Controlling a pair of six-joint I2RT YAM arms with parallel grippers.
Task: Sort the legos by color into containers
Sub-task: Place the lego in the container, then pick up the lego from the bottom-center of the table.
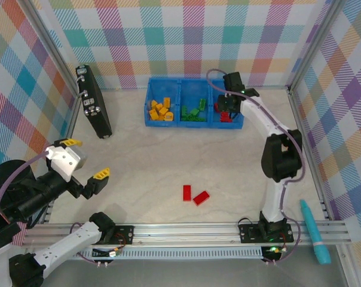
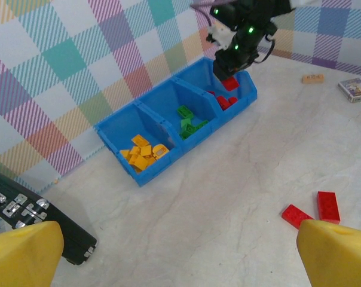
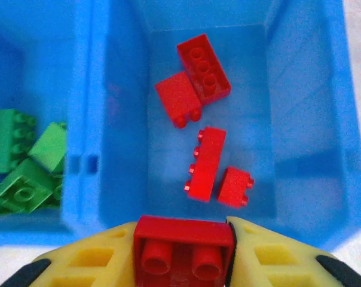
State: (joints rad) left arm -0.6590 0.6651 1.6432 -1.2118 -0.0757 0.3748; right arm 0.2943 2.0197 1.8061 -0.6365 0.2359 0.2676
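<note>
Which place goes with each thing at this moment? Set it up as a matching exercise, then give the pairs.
Things:
1. yellow-orange legos
2. green legos
3. loose red legos
4. held red lego

Places:
A. on the bare table
B. middle compartment of the bin
C. in the right hand, above the bin's right compartment
D. left compartment of the bin

Pairs: 1-D; 2-B; 3-A; 4-C

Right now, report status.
Right gripper shut on red lego above red compartment. Left gripper open, holding nothing. Two red legos loose on table. Nothing blocking the drop.
</note>
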